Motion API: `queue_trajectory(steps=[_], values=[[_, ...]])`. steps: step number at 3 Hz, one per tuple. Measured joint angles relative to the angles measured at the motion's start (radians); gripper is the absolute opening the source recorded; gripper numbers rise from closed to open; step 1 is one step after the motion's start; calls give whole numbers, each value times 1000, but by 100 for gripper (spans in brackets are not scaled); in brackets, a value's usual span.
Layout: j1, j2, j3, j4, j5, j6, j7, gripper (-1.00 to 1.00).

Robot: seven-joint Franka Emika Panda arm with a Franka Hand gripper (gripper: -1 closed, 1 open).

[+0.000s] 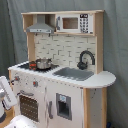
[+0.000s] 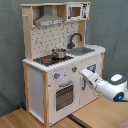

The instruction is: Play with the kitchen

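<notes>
Item: the kitchen (image 2: pixel 57 75), standing on the wood floor, filling both exterior views. Rigid, bulky, probably heavy; only knobs and the oven door handle (image 2: pixel 65 86) are inviting a grasp. The gripper (image 2: pixel 81 73) is reaching toward the knobs; finger state: open.
</notes>
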Motion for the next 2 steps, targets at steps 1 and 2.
queue_trajectory(steps=[1, 2], values=[[28, 0, -46, -14, -11, 0, -89, 100], [42, 0, -87, -16, -36, 1, -186, 100]])
